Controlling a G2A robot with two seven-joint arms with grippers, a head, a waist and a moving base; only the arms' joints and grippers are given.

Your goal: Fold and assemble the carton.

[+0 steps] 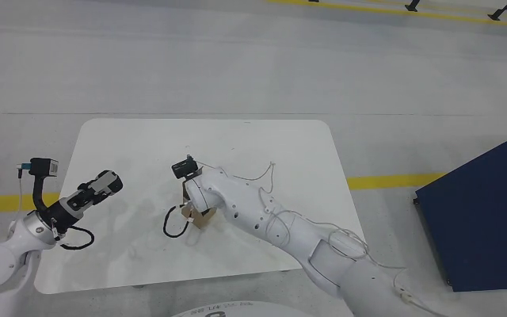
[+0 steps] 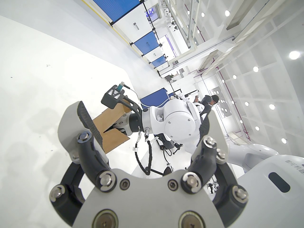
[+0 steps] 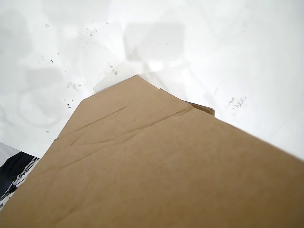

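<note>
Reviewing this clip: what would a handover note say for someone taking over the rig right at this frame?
Left gripper: open and empty, over the left part of the table, apart from the carton.
Right gripper: appears shut on a panel of the carton, near the table's middle.
Done: the right arm has hold of the carton, and creases show on its panel.
Left: the panels gape in a V and it is not yet a closed box. Fold and close them, probably with the left gripper helping.

One carton (image 3: 154,155), one table (image 1: 277,150).
</note>
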